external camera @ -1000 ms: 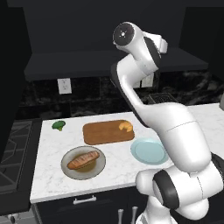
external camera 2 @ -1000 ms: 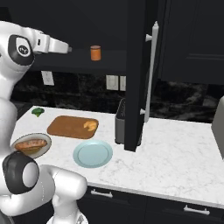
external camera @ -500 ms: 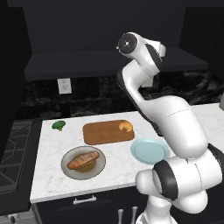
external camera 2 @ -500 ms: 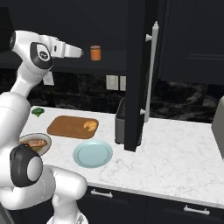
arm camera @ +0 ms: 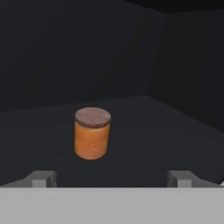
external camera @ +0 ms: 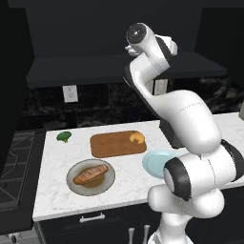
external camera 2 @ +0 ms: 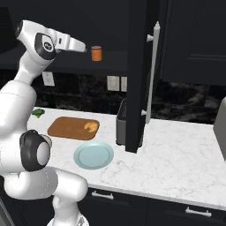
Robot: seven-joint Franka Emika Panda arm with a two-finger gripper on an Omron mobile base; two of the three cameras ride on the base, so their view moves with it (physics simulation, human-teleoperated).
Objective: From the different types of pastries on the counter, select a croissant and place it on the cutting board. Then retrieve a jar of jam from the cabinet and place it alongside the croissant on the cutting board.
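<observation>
The jar of jam, orange with a reddish-brown lid, stands upright on the dark shelf of the cabinet. My gripper is open and empty, a short way in front of the jar, its fingertips set wide apart. From the right base view the gripper reaches level toward the jar without touching it. Below, the golden croissant lies on the right end of the wooden cutting board on the white counter; both also show as croissant and board.
A brown baguette-like loaf lies on a grey plate. A broccoli floret sits at the back left. A light-blue plate is near the front. An open black cabinet door hangs right of the jar, above a dark box.
The arm has swung and stretched toward the shelf, bringing the open gripper closer to the jar. Nothing on the counter has moved.
</observation>
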